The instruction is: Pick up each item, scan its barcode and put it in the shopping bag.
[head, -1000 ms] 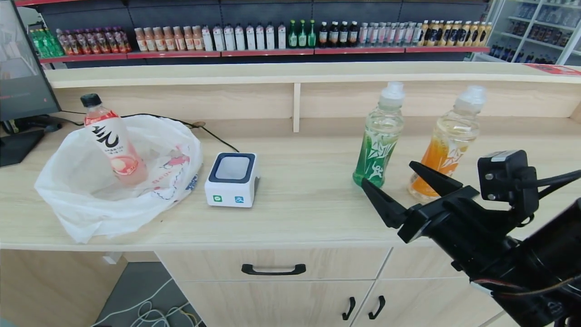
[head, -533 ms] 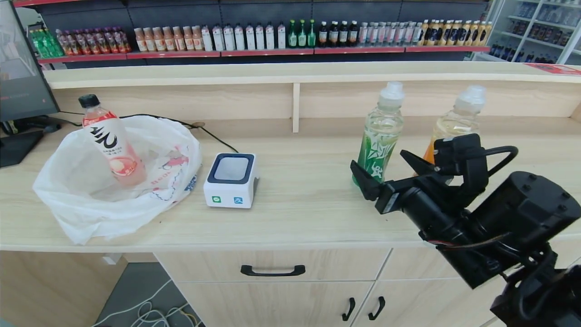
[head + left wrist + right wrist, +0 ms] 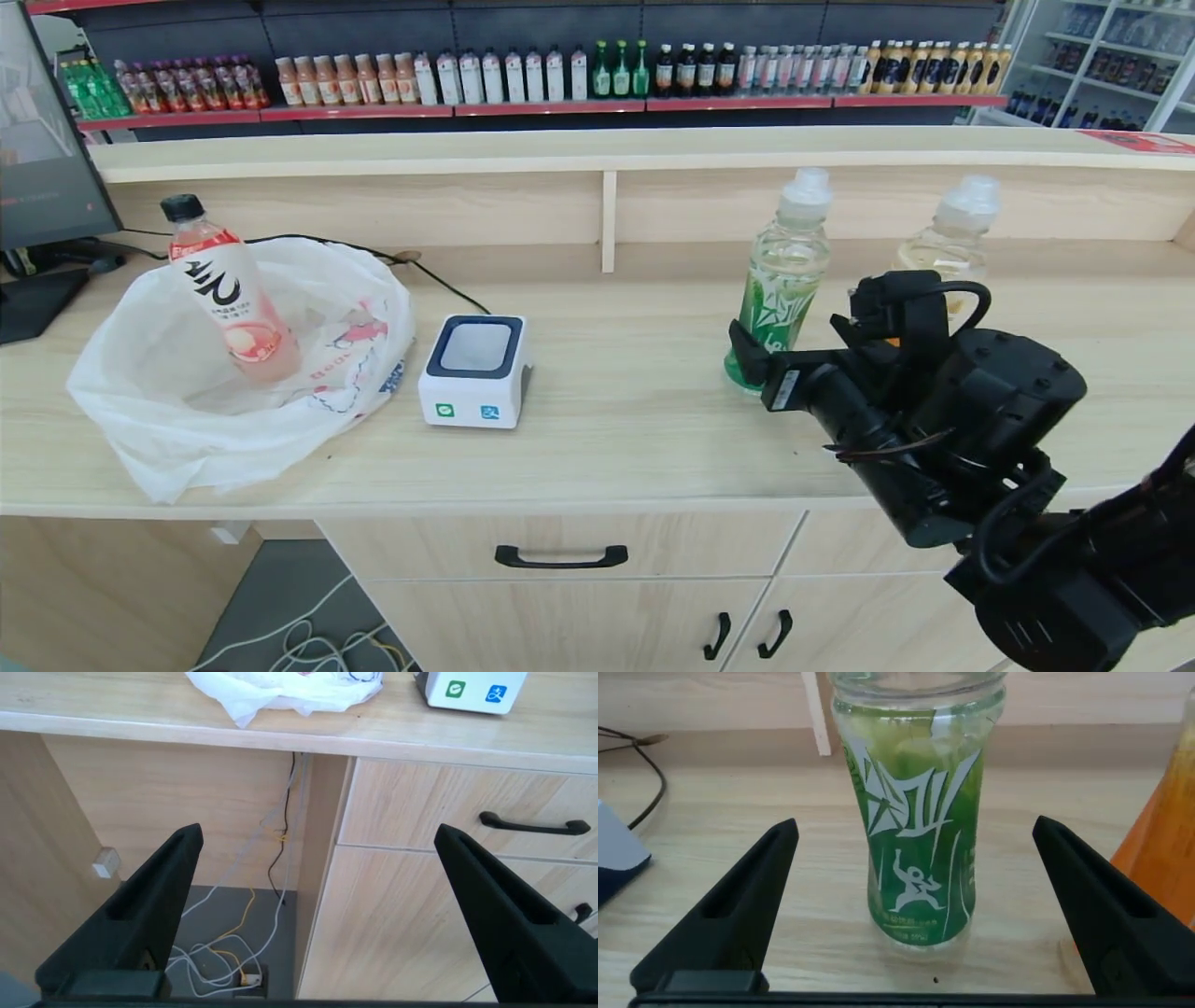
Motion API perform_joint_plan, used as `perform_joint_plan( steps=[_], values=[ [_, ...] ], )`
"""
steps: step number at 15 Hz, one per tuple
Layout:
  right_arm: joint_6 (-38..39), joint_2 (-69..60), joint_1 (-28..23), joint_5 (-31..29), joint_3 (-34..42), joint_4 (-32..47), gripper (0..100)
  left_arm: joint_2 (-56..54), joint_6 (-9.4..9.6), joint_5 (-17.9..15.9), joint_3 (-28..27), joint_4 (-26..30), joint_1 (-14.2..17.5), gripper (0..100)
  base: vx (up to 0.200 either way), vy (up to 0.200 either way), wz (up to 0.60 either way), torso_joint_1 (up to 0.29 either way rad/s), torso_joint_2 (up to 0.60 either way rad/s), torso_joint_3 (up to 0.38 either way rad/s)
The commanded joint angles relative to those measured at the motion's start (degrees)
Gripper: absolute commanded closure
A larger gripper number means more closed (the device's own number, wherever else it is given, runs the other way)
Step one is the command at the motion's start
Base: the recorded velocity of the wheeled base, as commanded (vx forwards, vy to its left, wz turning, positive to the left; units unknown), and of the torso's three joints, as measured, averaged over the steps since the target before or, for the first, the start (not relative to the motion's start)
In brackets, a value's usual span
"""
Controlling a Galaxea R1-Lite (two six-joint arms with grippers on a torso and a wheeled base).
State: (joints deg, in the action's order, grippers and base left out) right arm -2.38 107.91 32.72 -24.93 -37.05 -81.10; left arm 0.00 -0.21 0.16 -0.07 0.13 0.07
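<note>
A green bottle (image 3: 782,280) with a white cap stands upright on the wooden counter (image 3: 616,411). My right gripper (image 3: 794,343) is open at its lower half, level with the label. In the right wrist view the green bottle (image 3: 920,812) is centred in the right gripper (image 3: 915,835), neither finger touching it. An orange bottle (image 3: 954,233) stands to its right, its lower part hidden by my right arm. A pink bottle (image 3: 229,289) leans inside the white shopping bag (image 3: 168,420). The white scanner (image 3: 474,370) sits beside the bag. My left gripper (image 3: 318,835) hangs open, facing the cabinet front below the counter.
A raised back ledge (image 3: 597,149) runs behind the bottles. A black cable (image 3: 439,280) trails from the scanner towards a monitor (image 3: 47,140) at the far left. Drawers with black handles (image 3: 562,556) lie below the counter edge. Loose cables (image 3: 234,952) lie on the floor.
My right gripper has moved forward and left, from in front of the orange bottle to the green bottle. Its arm now hides the orange bottle's lower part. The bottles, bag and scanner have not moved.
</note>
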Motion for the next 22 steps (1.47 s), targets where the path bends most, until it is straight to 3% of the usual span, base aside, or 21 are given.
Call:
perform_joint_plan(
  steps=[1, 14, 22],
  values=[
    [0.36, 3.27, -0.90, -0.38, -2.94, -0.11, 0, 0.00, -0.06, 0.02, -0.01, 0.04, 0.01, 0, 0.000, 0.000, 0.00, 0.000, 0.00, 0.000],
    [0.27, 10.39, -3.72, 1.20, -16.92, 4.38, 0, 0.00, -0.32, 0.02, -0.01, -0.05, 0.01, 0, 0.000, 0.000, 0.00, 0.000, 0.00, 0.000],
    [0.27, 10.83, -3.89, 1.38, -17.88, 6.05, 0, 0.00, -0.41, 0.02, -0.01, -0.05, 0.01, 0, 0.000, 0.000, 0.00, 0.000, 0.00, 0.000]
  ],
)
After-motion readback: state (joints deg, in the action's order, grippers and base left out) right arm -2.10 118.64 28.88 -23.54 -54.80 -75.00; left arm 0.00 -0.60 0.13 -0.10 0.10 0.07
